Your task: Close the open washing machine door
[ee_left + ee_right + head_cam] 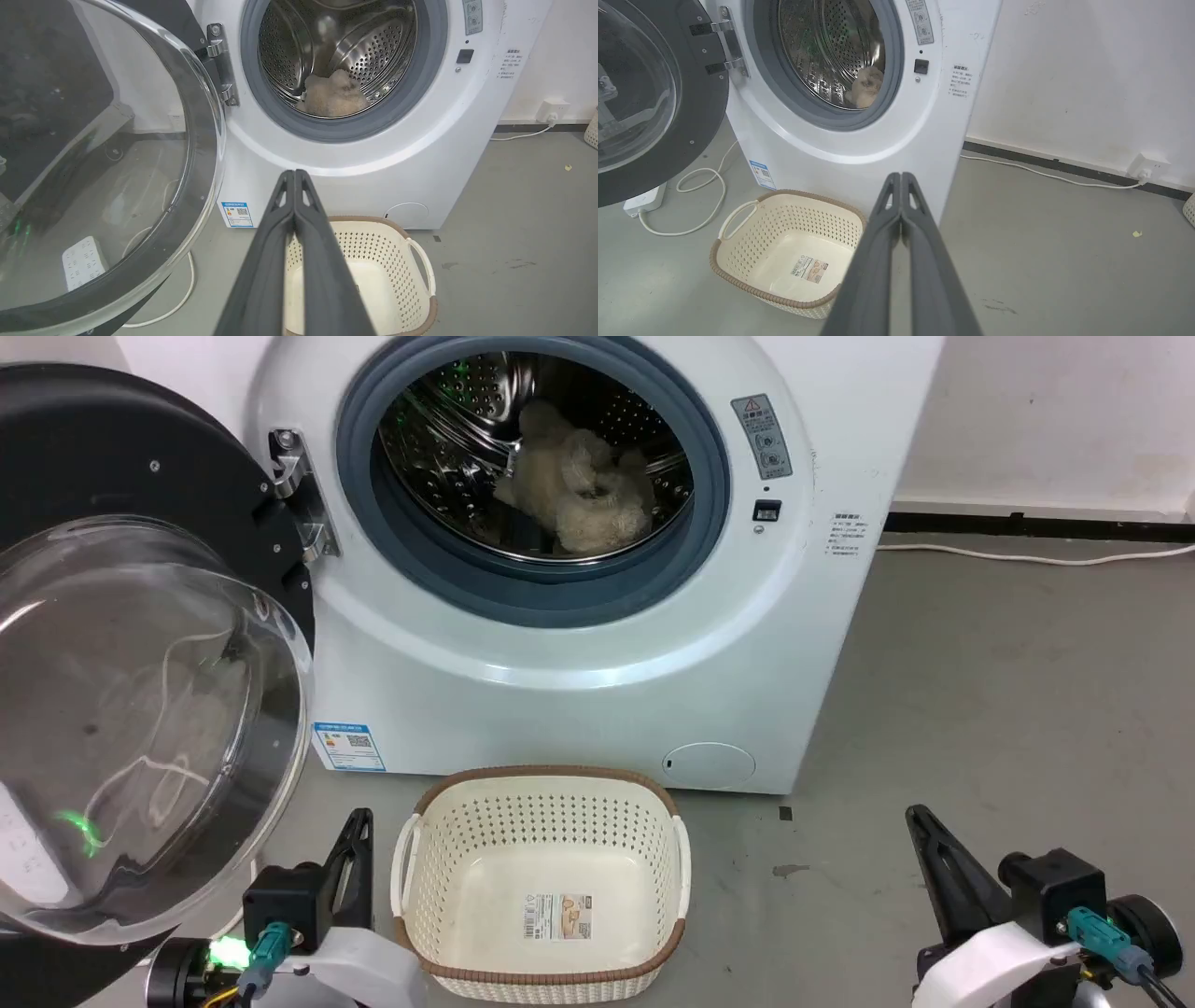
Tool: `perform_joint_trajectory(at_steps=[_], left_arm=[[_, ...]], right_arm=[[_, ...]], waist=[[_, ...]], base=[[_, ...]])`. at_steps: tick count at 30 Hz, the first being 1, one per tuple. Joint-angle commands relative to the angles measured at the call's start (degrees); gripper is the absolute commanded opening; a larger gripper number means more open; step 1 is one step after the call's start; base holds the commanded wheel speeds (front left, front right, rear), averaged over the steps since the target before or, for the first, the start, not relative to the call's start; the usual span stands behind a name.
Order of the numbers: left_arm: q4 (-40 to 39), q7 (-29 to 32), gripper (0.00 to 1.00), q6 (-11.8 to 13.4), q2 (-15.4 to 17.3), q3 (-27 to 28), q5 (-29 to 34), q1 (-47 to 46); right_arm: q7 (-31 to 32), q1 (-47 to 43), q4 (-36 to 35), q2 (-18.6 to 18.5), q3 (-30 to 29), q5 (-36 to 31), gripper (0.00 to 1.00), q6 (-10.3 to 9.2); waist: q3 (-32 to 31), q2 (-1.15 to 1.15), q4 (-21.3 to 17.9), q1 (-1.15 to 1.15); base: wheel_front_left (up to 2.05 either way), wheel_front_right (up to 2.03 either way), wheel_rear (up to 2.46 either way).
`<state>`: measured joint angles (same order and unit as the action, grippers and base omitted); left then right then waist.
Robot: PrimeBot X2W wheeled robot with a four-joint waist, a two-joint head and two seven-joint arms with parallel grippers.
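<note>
The white washing machine (579, 653) (420, 140) (887, 140) stands ahead with its steel drum exposed and a beige fluffy item (579, 485) inside. Its glossy black washing machine door (131, 709) (93, 163) (649, 93) is swung wide open to the left on its metal hinge (299, 495), glass bowl bulging toward me. My left gripper (359, 817) (294, 173) is shut and empty, low, just right of the door's lower edge. My right gripper (915, 814) (901, 176) is shut and empty, off to the machine's right over the floor.
A cream perforated basket (546, 882) (411, 261) (738, 242) sits empty on the grey floor before the machine, between my grippers. A white power strip (644, 200) and cable (700, 186) lie under the door. Another cable (1027, 558) runs along the right wall.
</note>
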<state>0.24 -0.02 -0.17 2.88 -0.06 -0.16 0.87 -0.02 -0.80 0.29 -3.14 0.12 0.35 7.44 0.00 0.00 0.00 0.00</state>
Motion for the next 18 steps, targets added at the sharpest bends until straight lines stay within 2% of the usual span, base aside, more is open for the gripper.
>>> perform_joint_trajectory(at_steps=[1,18], left_arm=[[-0.24,0.02,0.0,0.17,-0.01,0.06,0.16,-0.87],[-0.24,0.02,0.0,0.17,-0.01,0.06,0.16,-0.87]], right_arm=[[0.02,0.8,-0.29,0.26,-0.12,-0.35,0.0,0.05],[0.02,0.8,-0.29,0.26,-0.12,-0.35,0.0,0.05]], waist=[[0.0,0.0,0.0,0.0],[0.0,0.0,0.0,0.0]], base=[[0.0,0.0,0.0],[0.0,0.0,0.0]])
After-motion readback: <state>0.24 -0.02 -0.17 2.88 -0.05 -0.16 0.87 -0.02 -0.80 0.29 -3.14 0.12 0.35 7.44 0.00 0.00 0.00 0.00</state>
